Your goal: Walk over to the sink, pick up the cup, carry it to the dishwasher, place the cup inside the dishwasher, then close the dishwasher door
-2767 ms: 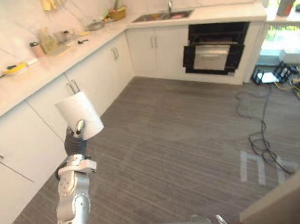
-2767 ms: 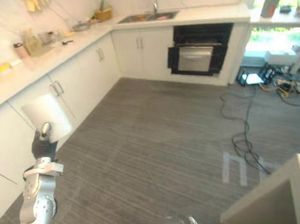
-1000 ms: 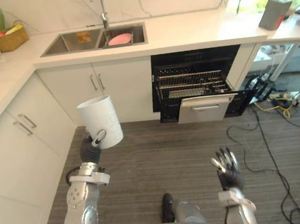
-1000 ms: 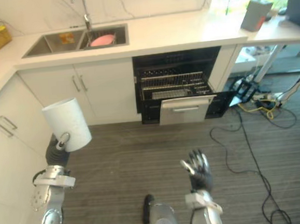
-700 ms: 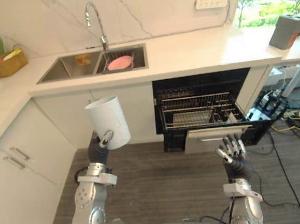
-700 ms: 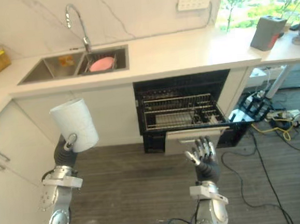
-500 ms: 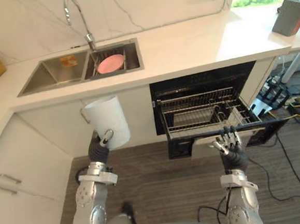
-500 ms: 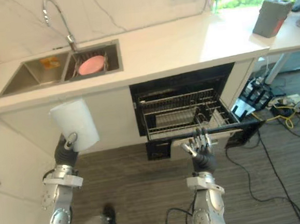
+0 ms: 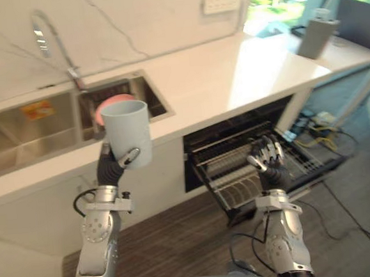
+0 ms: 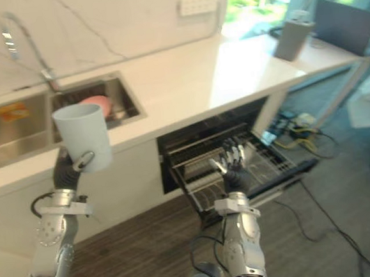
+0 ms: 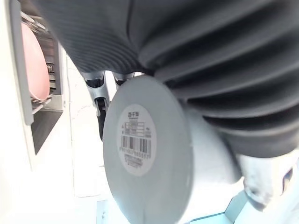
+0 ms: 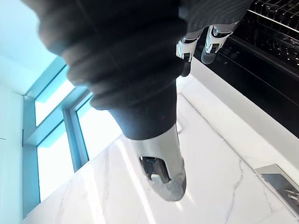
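left hand (image 9: 112, 169) fingers clamped on upright grey cup (image 9: 128, 133), left of the open dishwasher (image 9: 227, 143), right hand (image 9: 270, 165) fingers apart over its rack (image 9: 305, 161)

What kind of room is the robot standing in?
Most likely a kitchen: a steel sink with a curved tap sits in a long white counter, and under the counter is an open dishwasher with wire racks. The left hand holds a cup.
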Robot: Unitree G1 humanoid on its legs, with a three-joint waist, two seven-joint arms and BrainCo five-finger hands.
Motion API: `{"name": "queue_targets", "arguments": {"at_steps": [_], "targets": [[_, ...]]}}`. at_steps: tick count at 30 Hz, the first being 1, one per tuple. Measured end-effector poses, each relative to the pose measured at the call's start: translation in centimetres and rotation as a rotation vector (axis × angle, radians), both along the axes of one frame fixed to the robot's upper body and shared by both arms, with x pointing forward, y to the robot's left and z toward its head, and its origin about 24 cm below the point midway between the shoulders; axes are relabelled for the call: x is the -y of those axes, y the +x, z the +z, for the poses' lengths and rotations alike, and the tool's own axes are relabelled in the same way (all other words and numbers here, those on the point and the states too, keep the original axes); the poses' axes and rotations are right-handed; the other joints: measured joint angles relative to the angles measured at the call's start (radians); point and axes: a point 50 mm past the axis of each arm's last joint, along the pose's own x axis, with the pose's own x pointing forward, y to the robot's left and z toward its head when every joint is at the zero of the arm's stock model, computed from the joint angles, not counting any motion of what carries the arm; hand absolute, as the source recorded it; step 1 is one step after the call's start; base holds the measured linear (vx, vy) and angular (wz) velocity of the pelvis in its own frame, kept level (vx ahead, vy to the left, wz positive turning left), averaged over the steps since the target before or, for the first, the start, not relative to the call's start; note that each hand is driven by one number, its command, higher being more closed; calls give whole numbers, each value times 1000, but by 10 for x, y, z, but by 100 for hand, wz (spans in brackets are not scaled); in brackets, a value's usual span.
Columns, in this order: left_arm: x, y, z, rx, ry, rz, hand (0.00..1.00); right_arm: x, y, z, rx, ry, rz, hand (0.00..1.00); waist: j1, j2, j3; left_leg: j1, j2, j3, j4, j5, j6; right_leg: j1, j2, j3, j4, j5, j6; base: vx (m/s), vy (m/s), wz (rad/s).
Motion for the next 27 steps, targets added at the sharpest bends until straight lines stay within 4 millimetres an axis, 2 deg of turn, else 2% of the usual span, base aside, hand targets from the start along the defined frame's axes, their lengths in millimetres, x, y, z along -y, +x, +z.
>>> {"name": "queue_targets", "arguments": {"at_steps": [1, 2, 3, 5, 6, 8, 10, 11, 12, 13, 14, 15, 16, 17, 18, 20, 21, 22, 23, 24, 26, 27], "targets": [[-3, 0, 0, 0, -1, 24, 100, -1, 0, 0, 2, -3, 13, 0, 3, -2, -2, 0, 3, 18, 10, -9, -7, 11, 18, -27, -49, 0, -14, 196, -82, -128], [-5, -1, 1, 7, -15, 57, 100, -1, 1, 3, 12, -10, 26, 0, 9, 2, 0, -4, 19, 24, 26, -22, -14, 36, 56, -11, -138, 9, -27, 130, -88, -119], [-6, -1, 1, 15, -21, 77, 100, 0, 2, 7, 30, -24, 38, 0, 8, 22, 9, -3, 36, 14, 30, -37, -23, 47, 85, 5, -192, 31, -29, 121, -84, -112], [-1, 1, 3, 24, -10, 88, 100, 3, 1, 9, 33, -43, 53, 0, -21, 35, 14, -1, 50, 10, 29, -44, -24, 68, 124, 30, -268, 72, -30, 84, -42, -61], [3, 1, 3, 29, -9, 81, 100, 5, 0, 9, 31, -47, 55, 0, -21, 38, 14, 7, 58, -7, 29, -54, -31, 82, 141, 42, -298, 83, -30, 65, -29, -38], [6, 1, 3, 30, -1, 84, 100, 4, -2, 10, 28, -49, 70, 0, -19, 42, 16, 13, 73, -4, 49, -79, -41, 95, 157, 53, -315, 85, -28, 38, -21, -24], [6, 0, 1, 18, -8, 96, 100, -1, -4, 12, 39, -53, 100, 0, -10, 58, 25, 2, 103, 3, 136, -122, -58, 112, 170, 68, -317, 58, -28, 14, -1, -10], [5, 0, -3, 2, -11, 108, 100, -4, -4, 10, 34, -46, 114, 0, -2, 60, 31, -61, 138, -13, 309, -140, -81, 126, 168, 71, -320, 52, -26, -20, -3, -10], [5, 0, -8, -19, -23, 126, 100, -5, -3, 11, 40, -60, 134, 0, 9, 74, 41, -139, 182, -44, 523, -118, -85, 154, 171, 86, -335, 52, -30, -17, -2, -15], [4, -2, -10, -30, -30, 137, 100, -6, -2, 12, 44, -77, 144, 0, 16, 78, 51, -178, 201, -62, 607, -114, -89, 169, 174, 100, -343, 53, -31, 18, 11, -45], [2, -7, -17, -55, -37, 153, 100, -6, -2, 13, 47, -100, 158, 0, 33, 103, 47, -202, 226, -86, 651, -120, -81, 182, 174, 121, -350, 53, -30, 66, 65, -54], [1, -10, -19, -65, -36, 159, 100, -6, -1, 13, 50, -108, 166, 0, 37, 111, 40, -199, 233, -94, 627, -125, -72, 184, 170, 129, -353, 56, -32, 118, 108, -70], [0, -14, -22, -67, -38, 166, 100, -6, -1, 14, 58, -115, 180, 0, 36, 117, 35, -193, 235, -118, 535, -128, -62, 187, 155, 149, -362, 64, -23, 161, 141, -56], [1, -14, -22, -59, -40, 162, 100, -4, -2, 15, 65, -118, 186, 0, 28, 110, 33, -186, 232, -136, 406, -114, -52, 185, 130, 162, -376, 75, -8, 159, 144, -45], [2, -13, -21, -57, -41, 157, 100, -2, -2, 15, 67, -117, 180, 0, 23, 105, 30, -184, 228, -147, 343, -101, -56, 184, 116, 167, -381, 80, 1, 183, 184, -24], [10, -8, -20, -53, -50, 126, 100, 6, -2, 17, 72, -135, 164, 0, 7, 89, 22, -157, 206, -182, 123, 11, -90, 185, 53, 175, -387, 106, 63, 237, 285, -6], [15, -6, -19, -48, -62, 112, 100, 10, -2, 18, 69, -155, 162, 0, 3, 103, 14, -143, 205, -185, 55, 106, -103, 187, 36, 175, -395, 110, 97, 180, 248, 1], [17, -5, -19, -48, -70, 105, 100, 13, -3, 18, 65, -164, 159, 0, 3, 115, 7, -142, 205, -186, 36, 162, -100, 187, 31, 174, -399, 111, 113, 238, 372, 12], [21, -3, -20, -53, -64, 82, 100, 15, -2, 15, 46, -151, 150, 0, 0, 111, -7, -122, 165, -189, 7, 147, -160, 202, -7, 174, -411, 119, 143, 191, 363, 22], [22, -3, -20, -57, -49, 65, 100, 8, -2, 11, 40, -91, 153, 0, -2, 62, -23, -120, 99, -184, -27, 147, -134, 195, -66, 153, -432, 142, 142, 208, 420, 22], [19, -2, -19, -64, -27, 65, 100, -2, 1, 11, 48, -41, 160, 0, 10, 25, -26, -112, 57, -172, -50, 146, -115, 194, -102, 143, -438, 162, 137, 107, 254, 2], [17, -2, -21, -88, -25, 71, 100, -7, 2, 12, 53, -22, 162, 0, 16, 16, -26, -104, 38, -170, -57, 137, -101, 194, -117, 122, -432, 193, 138, 89, 197, -4]]}}
